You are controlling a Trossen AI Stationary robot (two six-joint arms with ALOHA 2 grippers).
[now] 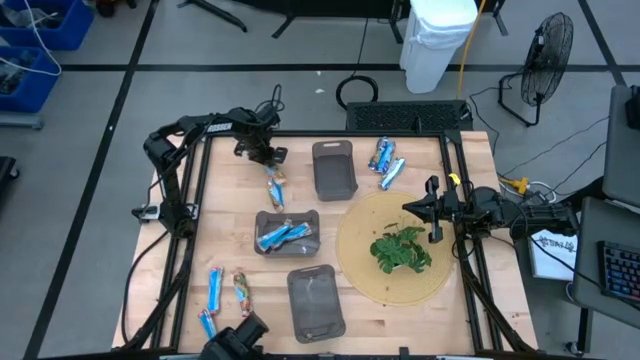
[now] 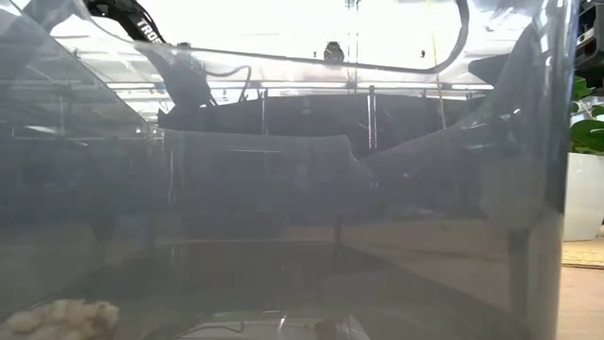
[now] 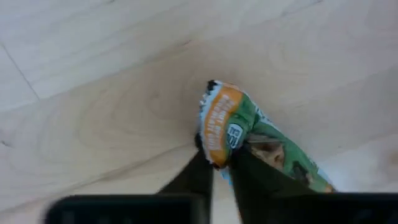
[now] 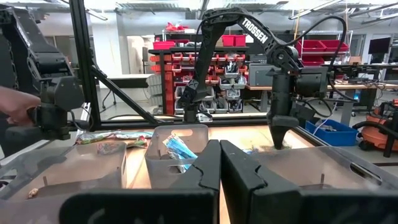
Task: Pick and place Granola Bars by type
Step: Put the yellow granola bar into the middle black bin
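Observation:
An orange-and-green wrapped granola bar lies on the wooden table, left of the far grey tray. My left gripper stands over its far end, pointing down, shut on it; the high view shows this bar just nearer than that gripper. Blue bars lie in the middle tray, two more at the far right, two at the near left. My right gripper waits shut at the right edge. My left gripper pinches the bar's orange end between its two fingers, which come from above and point down. The wrapper's end bulges up just past the fingertips. The rest of the bar lies flat on the table.
A third grey tray sits near the front edge. A round woven mat with a green leafy plant fills the right half. The low view is blocked by a tray wall. Black frame posts run along both table sides.

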